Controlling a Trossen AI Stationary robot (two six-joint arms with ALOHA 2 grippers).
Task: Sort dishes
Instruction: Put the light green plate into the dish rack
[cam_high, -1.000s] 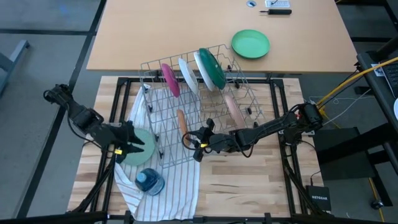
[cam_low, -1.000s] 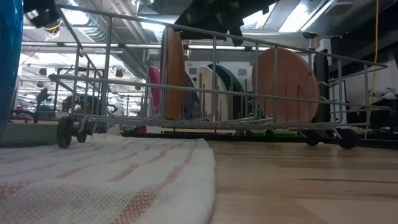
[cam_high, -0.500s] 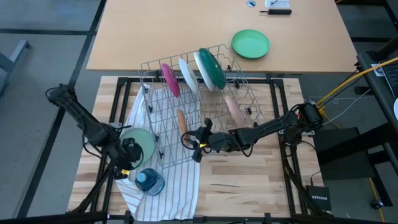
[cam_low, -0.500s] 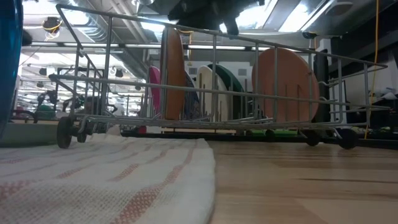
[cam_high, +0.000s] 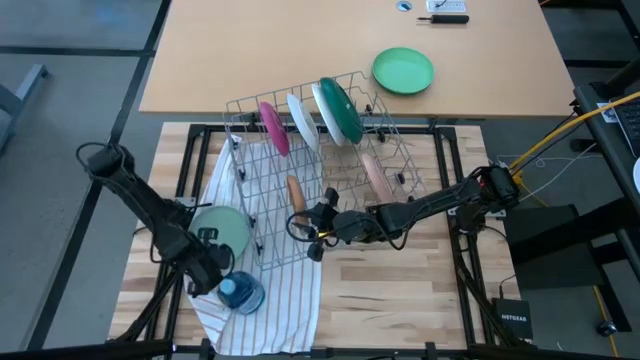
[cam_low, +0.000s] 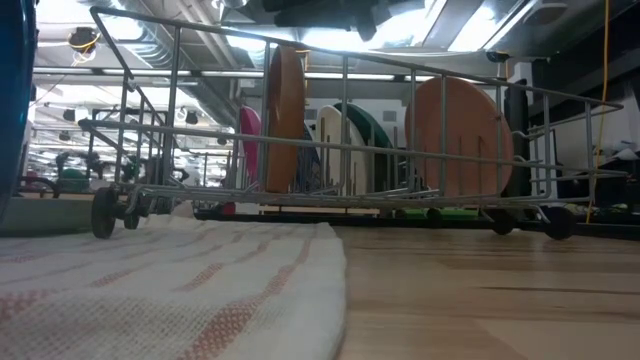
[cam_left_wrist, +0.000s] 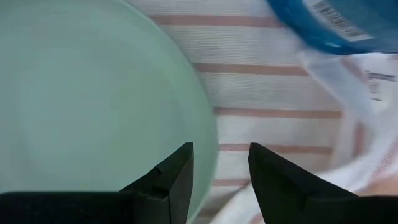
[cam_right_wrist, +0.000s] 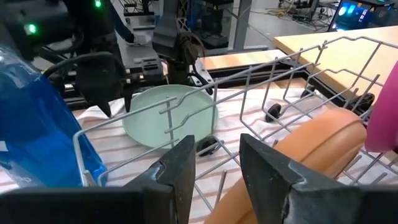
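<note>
While both arms reach over the wooden table (cam_high: 400, 290), we list the following.

Wire dish rack (cam_high: 330, 200): on the table, its near edge on a striped cloth (cam_high: 290, 300).

Dishes standing on edge in the rack: magenta plate (cam_high: 272, 127), white plate (cam_high: 302, 120) and dark green-backed plate (cam_high: 338, 108) in the far row; pale pink plate (cam_high: 376, 176) toward the right; brown plate (cam_high: 293, 193) near the front. In the low view we see the brown plate (cam_low: 283, 118) and pale pink plate (cam_low: 460, 120) upright between the wires.

Pale mint plate (cam_high: 222, 230): flat on the cloth, just left of the rack.

Left gripper (cam_high: 212, 278): at the near edge of the pale mint plate, beside a blue see-through container (cam_high: 241, 292). In the left wrist view its fingers (cam_left_wrist: 177, 171) are parted with a narrow gap, the plate rim (cam_left_wrist: 208, 134) running toward that gap; we cannot tell whether they touch it, and nothing is clamped.

Right gripper (cam_high: 308, 226): at the front of the rack, close to the brown plate. In the right wrist view its fingers (cam_right_wrist: 180, 165) are apart, rack wire and the brown plate (cam_right_wrist: 311, 146) beyond them, with nothing held.

Grass-green plate (cam_high: 403, 71): flat on the tan table (cam_high: 250, 50) behind, well apart from the rack.
</note>
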